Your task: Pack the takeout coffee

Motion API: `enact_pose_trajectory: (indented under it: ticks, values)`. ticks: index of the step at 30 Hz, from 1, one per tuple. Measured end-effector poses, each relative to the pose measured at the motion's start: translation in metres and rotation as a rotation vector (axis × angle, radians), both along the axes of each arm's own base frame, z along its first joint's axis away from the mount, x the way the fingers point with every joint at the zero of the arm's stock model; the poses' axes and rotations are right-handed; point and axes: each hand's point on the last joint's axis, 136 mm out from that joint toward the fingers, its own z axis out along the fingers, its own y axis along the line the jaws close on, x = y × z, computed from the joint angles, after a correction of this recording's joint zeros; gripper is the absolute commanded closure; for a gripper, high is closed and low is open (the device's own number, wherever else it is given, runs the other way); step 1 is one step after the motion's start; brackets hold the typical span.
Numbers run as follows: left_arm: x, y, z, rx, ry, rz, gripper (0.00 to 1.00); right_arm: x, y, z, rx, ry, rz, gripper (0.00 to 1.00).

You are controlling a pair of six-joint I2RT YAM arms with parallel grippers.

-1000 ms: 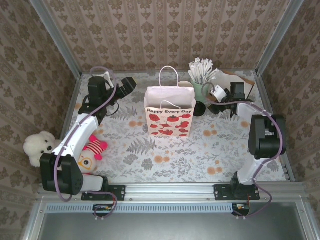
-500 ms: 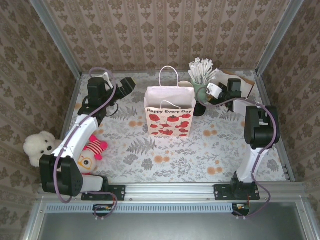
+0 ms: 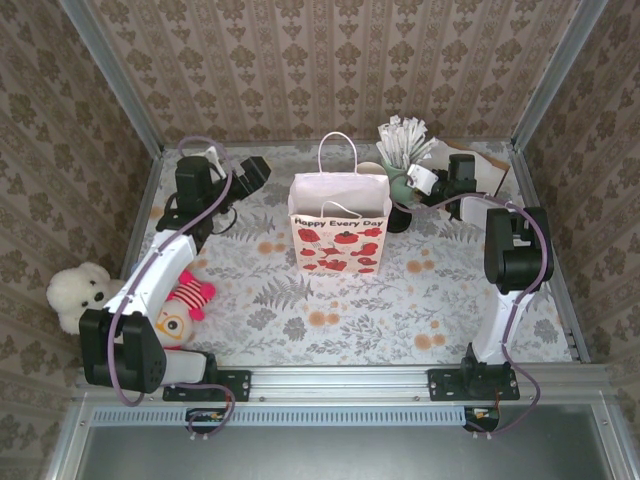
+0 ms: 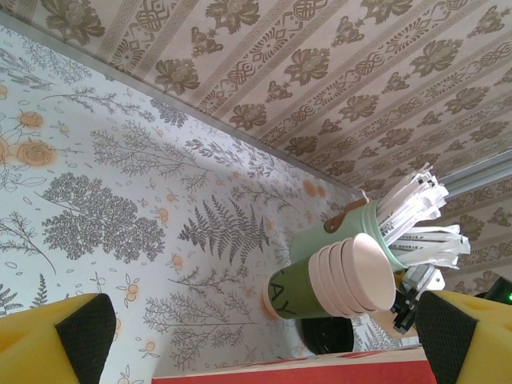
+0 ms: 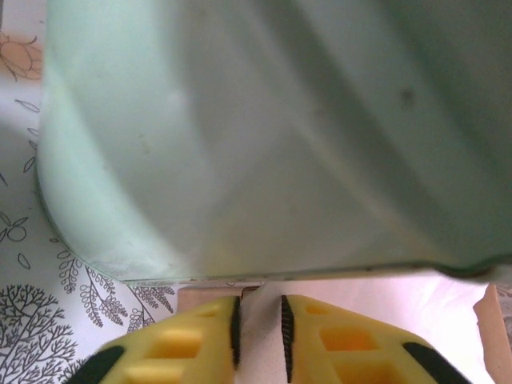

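- Black lid, dark cup: the takeout coffee (image 3: pixel 398 216) stands on the table (image 3: pixel 300 300) just right of the paper bag (image 3: pixel 339 232), outside it. Not packed.
- Bag is upright with its mouth open and handles up.
- Right gripper (image 5: pixel 260 324) is behind-right of the bag, nose up against the mint-green stirrer cup (image 5: pixel 240 136), not on the coffee. Jaws are almost together with a thin slit between, gripping nothing.
- Left gripper (image 3: pixel 258 168) is well left of the bag, toward the back. Jaws are wide apart and empty.
- My read: nothing is done yet. Grasping the coffee, lifting it and lowering it into the bag are all left. The right arm is the nearer one.
- Right wrist view gives the jaw gap and how close the mint cup wall is. The top view is too coarse for either.
- Left wrist view separates the cluster right of the bag: a stack of cream cups (image 4: pixel 360 272) lies against the mint cup, white stirrers (image 4: pixel 420 216) poke out of it, and the coffee lid sits just past the bag rim.
- Top view gives the overall layout: both arms, the bag and the coffee together.
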Motion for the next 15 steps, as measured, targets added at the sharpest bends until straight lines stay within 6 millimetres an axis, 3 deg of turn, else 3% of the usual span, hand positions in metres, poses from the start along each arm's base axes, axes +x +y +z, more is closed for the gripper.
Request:
enact_pose_trajectory:
  ticks: [5,15]
  values:
    - [-0.001,0.0,-0.005,0.002,0.009,0.0,0.0,-0.002,0.0,-0.002,0.001,0.013,0.002,0.95]
    - [-0.002,0.0,-0.009,0.003,0.014,0.0,0.0,-0.003,-0.003,0.011,0.005,-0.006,-0.008,1.0]
